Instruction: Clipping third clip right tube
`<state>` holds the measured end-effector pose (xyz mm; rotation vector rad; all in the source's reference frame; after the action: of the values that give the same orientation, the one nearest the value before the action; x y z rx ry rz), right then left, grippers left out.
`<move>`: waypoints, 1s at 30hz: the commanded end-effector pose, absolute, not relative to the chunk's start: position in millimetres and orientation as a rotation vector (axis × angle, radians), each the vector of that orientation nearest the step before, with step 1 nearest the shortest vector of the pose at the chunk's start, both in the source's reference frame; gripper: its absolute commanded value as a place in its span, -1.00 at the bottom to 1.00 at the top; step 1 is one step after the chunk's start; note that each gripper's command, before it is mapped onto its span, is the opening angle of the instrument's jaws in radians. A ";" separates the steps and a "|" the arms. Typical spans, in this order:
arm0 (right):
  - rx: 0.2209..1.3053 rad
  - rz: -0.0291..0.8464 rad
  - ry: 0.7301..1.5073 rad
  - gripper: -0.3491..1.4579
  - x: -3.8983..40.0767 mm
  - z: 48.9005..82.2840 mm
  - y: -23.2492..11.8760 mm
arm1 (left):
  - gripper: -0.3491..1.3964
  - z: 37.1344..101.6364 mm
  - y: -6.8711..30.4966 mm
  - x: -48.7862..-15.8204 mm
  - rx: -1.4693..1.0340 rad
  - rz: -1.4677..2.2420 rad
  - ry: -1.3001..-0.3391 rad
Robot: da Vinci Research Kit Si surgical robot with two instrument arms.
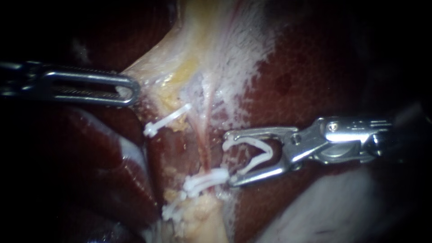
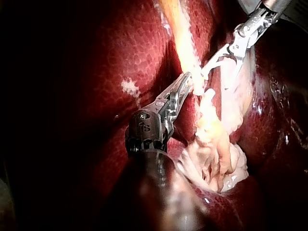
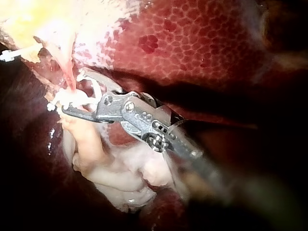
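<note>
Mottled red liver (image 1: 324,76) (wet) behind right tube (image 1: 203,135)

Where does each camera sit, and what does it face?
Endoscope: close over the liver, facing the clipped tube; left instrument and right instrument, jaws holding an open clip, both show.
Left wrist: on the left arm, looking down its shaft at jaws shut on pale tissue.
Right wrist: on the right arm, looking down its shaft toward the tube.
Shared: all show the right instrument.
</note>
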<state>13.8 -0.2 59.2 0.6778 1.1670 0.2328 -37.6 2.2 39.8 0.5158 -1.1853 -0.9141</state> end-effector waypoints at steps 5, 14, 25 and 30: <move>0.683 0.229 1.166 0.05 14.8 59.8 0.0 | -1.00 38.6 1.7 -38.0 0.515 -0.914 -1.192; 0.716 0.216 1.161 0.04 16.9 60.7 -0.5 | -1.00 38.2 1.3 -38.3 0.515 -0.905 -1.194; 0.790 0.168 1.158 -0.01 19.2 60.6 -0.9 | -1.00 38.3 1.2 -38.4 0.516 -0.903 -1.195; 0.819 0.167 1.149 -0.03 19.8 60.3 -1.1 | -1.00 38.3 1.2 -38.4 0.516 -0.903 -1.195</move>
<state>19.8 -1.1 60.4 0.8316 1.1444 0.1707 -38.4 1.2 38.3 0.5154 -1.1951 -0.9028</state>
